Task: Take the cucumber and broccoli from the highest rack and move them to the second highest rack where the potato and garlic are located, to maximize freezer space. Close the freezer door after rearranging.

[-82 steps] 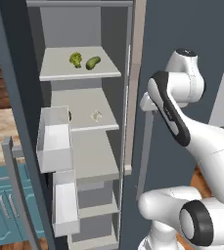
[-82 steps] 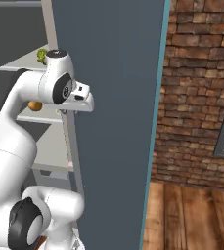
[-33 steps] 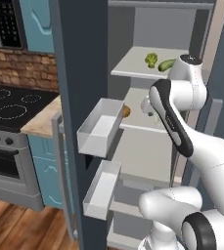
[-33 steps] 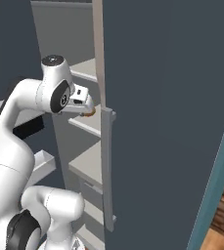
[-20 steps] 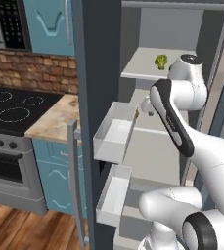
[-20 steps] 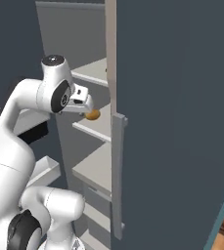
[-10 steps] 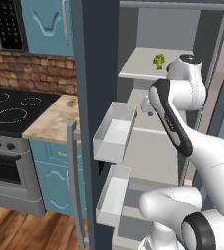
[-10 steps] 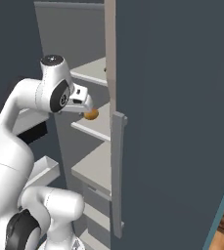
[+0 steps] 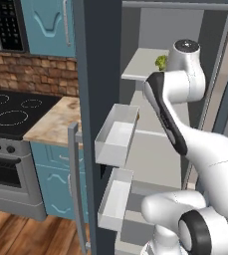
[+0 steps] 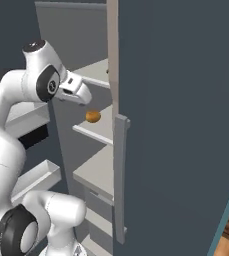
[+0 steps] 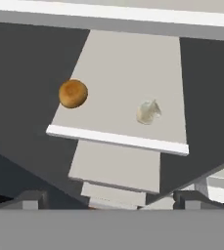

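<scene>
From hand view, potato, garlic

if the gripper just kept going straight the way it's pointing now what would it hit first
Most likely the second highest rack, landing between the potato and the garlic. The open gripper has nothing nearer in its line, though depth is hard to judge.

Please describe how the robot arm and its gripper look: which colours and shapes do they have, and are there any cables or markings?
The arm is glossy white, built of rounded, tube-like segments, with dark grey to black rings and caps at the joints. The gripper is a white, boxy hand; its finger tips are small, dark and blocky. No cables are visible, but there is a small marking on the dark joint cap near the wrist.
</scene>
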Motion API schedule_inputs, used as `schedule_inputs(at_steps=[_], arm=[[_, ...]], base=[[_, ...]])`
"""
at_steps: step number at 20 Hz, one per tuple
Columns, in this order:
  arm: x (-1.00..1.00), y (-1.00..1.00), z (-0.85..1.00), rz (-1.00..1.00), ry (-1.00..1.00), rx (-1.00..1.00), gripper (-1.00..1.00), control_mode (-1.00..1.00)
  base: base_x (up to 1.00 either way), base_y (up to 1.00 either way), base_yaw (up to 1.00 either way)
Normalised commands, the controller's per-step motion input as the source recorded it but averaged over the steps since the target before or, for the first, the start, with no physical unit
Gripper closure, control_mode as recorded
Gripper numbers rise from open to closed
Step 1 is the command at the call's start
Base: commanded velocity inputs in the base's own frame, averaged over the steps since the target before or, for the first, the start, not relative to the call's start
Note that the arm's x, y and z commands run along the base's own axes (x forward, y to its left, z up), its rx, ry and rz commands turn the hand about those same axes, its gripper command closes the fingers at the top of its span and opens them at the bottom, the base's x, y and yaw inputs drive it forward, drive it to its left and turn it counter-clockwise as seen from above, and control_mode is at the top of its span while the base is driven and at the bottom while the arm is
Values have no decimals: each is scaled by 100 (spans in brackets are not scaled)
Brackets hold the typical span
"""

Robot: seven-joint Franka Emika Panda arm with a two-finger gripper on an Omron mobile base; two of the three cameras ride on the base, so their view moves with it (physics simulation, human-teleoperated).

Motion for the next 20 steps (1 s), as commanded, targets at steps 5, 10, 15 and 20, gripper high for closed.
schedule_inputs(at_steps=[5, 10, 15, 20], arm=[[38, -8, 25, -32, -6, 0, -100, -100], [50, -27, 6, -7, -7, 0, -100, -100], [56, -44, 2, 0, -10, 0, -100, -100], [52, -25, 15, 0, -1, -1, -100, -100]], base=[[0, 0, 0], [0, 0, 0], [0, 0, 0], [0, 0, 0]])
